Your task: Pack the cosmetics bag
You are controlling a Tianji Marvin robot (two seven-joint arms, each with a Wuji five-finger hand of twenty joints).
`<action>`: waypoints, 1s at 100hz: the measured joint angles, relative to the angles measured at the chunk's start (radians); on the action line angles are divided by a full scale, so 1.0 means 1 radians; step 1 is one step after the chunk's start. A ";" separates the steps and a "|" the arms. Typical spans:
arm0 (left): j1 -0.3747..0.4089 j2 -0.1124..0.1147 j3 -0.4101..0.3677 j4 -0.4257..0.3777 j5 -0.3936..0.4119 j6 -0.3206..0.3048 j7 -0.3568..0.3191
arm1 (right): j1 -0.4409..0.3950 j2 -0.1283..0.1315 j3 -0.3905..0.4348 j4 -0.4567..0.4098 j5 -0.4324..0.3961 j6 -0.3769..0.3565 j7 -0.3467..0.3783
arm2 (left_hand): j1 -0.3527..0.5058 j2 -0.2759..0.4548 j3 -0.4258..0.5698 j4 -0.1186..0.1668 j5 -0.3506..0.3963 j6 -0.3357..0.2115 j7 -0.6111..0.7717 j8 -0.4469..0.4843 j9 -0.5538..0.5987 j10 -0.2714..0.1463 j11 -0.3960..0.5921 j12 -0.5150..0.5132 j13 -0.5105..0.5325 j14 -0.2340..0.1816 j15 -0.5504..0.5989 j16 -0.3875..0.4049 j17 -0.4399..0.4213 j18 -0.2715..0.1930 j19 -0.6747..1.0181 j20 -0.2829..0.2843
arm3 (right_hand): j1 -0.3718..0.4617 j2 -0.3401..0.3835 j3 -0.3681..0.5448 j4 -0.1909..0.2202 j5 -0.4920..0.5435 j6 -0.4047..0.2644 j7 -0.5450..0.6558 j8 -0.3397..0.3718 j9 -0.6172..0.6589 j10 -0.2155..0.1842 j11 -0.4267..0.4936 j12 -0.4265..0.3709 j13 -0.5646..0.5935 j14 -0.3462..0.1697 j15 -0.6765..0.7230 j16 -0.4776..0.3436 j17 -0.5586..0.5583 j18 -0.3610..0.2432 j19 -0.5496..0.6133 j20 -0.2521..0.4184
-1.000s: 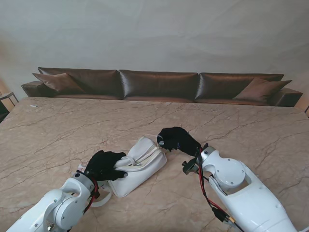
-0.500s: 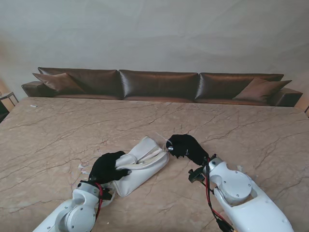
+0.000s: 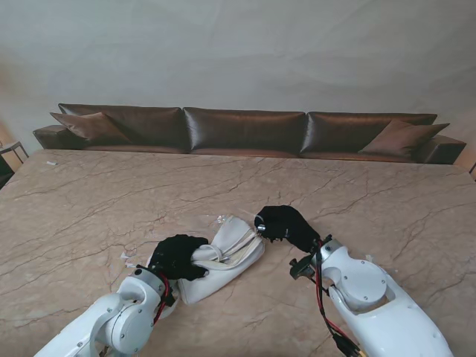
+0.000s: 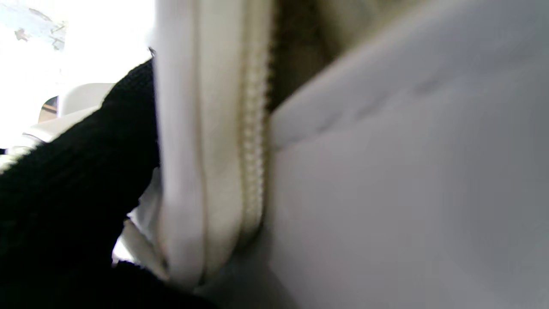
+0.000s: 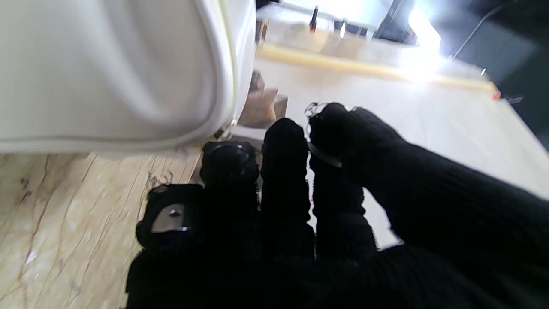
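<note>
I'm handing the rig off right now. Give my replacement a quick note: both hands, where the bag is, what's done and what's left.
Left hand: shut on the white cosmetics bag, gripping its left end.
Right hand: at the bag's right end, fingers curled; something thin and pale shows between the fingertips in the right wrist view, possibly the zipper pull, so grip unconfirmed.
Bag: lies on the marble table, between the two hands. The left wrist view shows the zipper with a dark gap beside it, so at least that stretch looks open.
Done: bag held. No cosmetics visible outside it.
Left: check contents, confirm the right hand's grip, close the zipper.
</note>
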 measured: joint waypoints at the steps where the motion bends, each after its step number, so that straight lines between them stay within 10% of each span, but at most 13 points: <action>1: -0.001 0.000 0.002 -0.001 0.000 0.005 -0.003 | 0.001 0.001 0.001 0.000 0.000 -0.003 0.012 | 0.000 -0.002 0.000 0.000 0.003 0.000 0.000 0.002 0.003 0.000 0.000 0.000 0.002 0.001 0.000 0.000 0.000 0.000 0.000 -0.001 | 0.000 0.000 0.000 0.000 0.000 0.001 0.000 0.000 0.000 0.001 0.000 0.000 0.000 0.000 0.000 0.000 0.000 0.000 0.000 0.000; 38: -0.042 0.014 0.047 -0.013 -0.017 0.030 -0.072 | 0.081 0.076 -0.036 -0.062 -0.302 -0.043 0.110 | 0.003 -0.044 0.001 0.013 0.040 -0.008 0.021 0.004 0.028 0.008 0.016 0.002 0.011 0.008 0.031 -0.011 0.005 -0.002 0.030 -0.015 | 0.000 -0.005 0.000 0.001 0.013 0.010 0.000 -0.017 0.023 0.001 -0.008 -0.025 0.004 0.000 -0.020 -0.008 0.011 0.000 0.000 0.010; 44: -0.037 0.014 0.041 -0.015 -0.027 0.021 -0.072 | 0.098 0.081 -0.047 -0.064 -0.301 -0.045 0.118 | 0.003 -0.042 0.001 0.013 0.028 -0.008 0.026 0.002 0.021 0.008 0.016 0.004 0.011 0.005 0.012 0.008 -0.017 -0.009 0.019 0.100 | 0.000 -0.006 0.000 0.001 0.016 0.010 0.000 -0.027 0.037 0.001 -0.015 -0.028 0.012 0.000 -0.020 -0.008 0.015 0.000 0.000 0.010; 52: -0.023 0.012 0.026 -0.016 -0.032 -0.006 -0.066 | 0.106 0.084 -0.051 -0.075 -0.327 -0.046 0.115 | -0.041 -0.033 0.125 -0.140 -0.024 -0.007 0.079 -0.073 0.009 0.008 -0.040 0.077 0.008 -0.019 -0.044 0.086 -0.051 -0.049 0.014 0.182 | -0.001 -0.016 0.011 0.001 0.023 0.010 0.000 -0.093 0.038 0.001 -0.015 -0.031 0.012 0.000 -0.020 -0.008 0.018 0.000 0.000 0.010; 66: 0.012 0.000 -0.006 -0.008 -0.086 -0.052 -0.015 | 0.106 0.082 -0.058 -0.092 -0.353 -0.043 0.080 | -0.177 0.104 0.144 -0.069 -0.098 -0.009 0.089 -0.179 -0.031 -0.003 -0.112 0.123 -0.045 -0.069 -0.088 0.163 -0.134 -0.067 -0.002 0.243 | -0.041 -0.016 0.021 0.015 0.025 -0.019 0.027 -0.217 0.038 -0.015 -0.015 -0.034 0.012 0.000 -0.020 -0.008 0.019 0.000 0.000 0.011; 79: 0.031 -0.016 -0.013 0.040 -0.163 -0.130 0.093 | 0.106 0.072 -0.060 -0.086 -0.307 -0.033 0.068 | -0.183 0.115 0.144 -0.068 -0.098 -0.007 0.089 -0.207 -0.032 -0.003 -0.112 0.147 -0.050 -0.069 -0.069 0.195 -0.145 -0.062 -0.005 0.280 | -0.067 -0.015 0.016 0.034 0.018 -0.052 0.041 -0.252 0.038 -0.034 -0.015 -0.034 0.012 -0.001 -0.006 -0.008 0.019 0.000 0.000 0.012; 100: 0.021 -0.021 0.006 0.028 -0.107 -0.075 0.056 | 0.130 0.068 -0.103 -0.030 -0.301 -0.037 0.042 | -0.173 0.101 0.174 -0.068 -0.098 -0.007 0.076 -0.117 -0.032 -0.003 -0.087 0.184 -0.036 -0.077 -0.031 0.167 -0.071 -0.056 0.017 0.293 | -0.088 -0.003 0.001 0.053 0.015 -0.058 0.075 -0.269 0.048 -0.040 -0.015 -0.034 0.026 -0.002 0.057 0.012 0.021 0.002 0.000 0.012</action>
